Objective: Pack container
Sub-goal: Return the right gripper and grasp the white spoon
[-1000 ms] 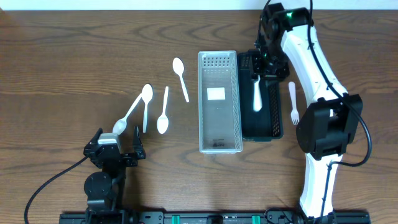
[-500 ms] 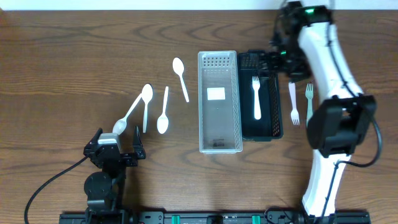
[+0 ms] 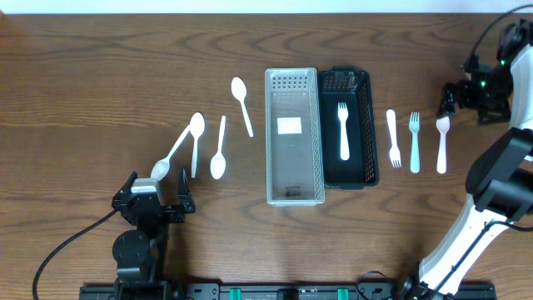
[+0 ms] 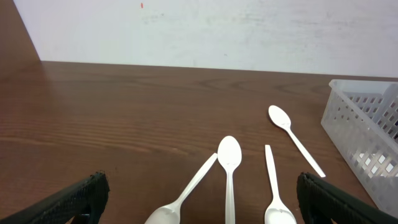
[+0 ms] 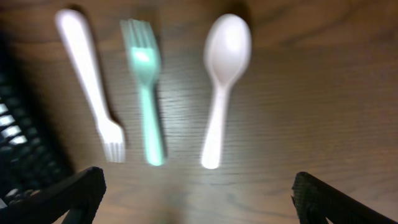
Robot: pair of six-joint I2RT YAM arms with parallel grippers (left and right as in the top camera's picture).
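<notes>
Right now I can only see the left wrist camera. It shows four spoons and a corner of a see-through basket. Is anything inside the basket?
Observer: There's no cutlery in the clear basket, just a white patch on its floor.
Operator: Then where did the forks go?
Observer: One white fork lies in a black tray right beside the basket, on its right.
Operator: Are there any more?
Observer: Yes. Two more forks and what looks like a spoon lie on the table to the right of the tray. The right gripper hovers open near them, holding nothing.
</notes>
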